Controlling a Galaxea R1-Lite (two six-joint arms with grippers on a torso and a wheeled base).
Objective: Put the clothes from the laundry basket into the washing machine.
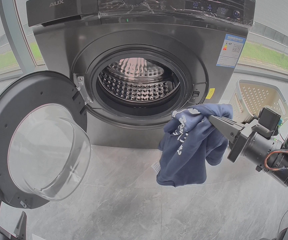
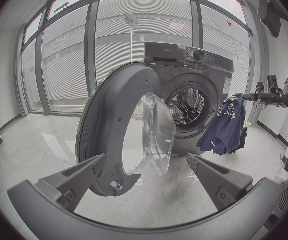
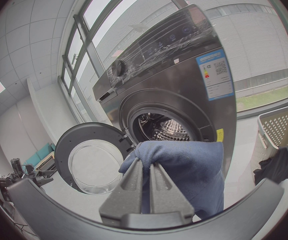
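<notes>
My right jaws clamp the navy shirt (image 1: 187, 147) before the open drum (image 1: 137, 80) for loading; left jaws wide.

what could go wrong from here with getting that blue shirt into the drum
The blue garment hangs from the right gripper well below the lower rim of the drum opening, so its tail may snag there or trail outside. The grip is on one bunched fold, which might slip. A dark garment draped over the laundry basket rim could slide off.
</notes>
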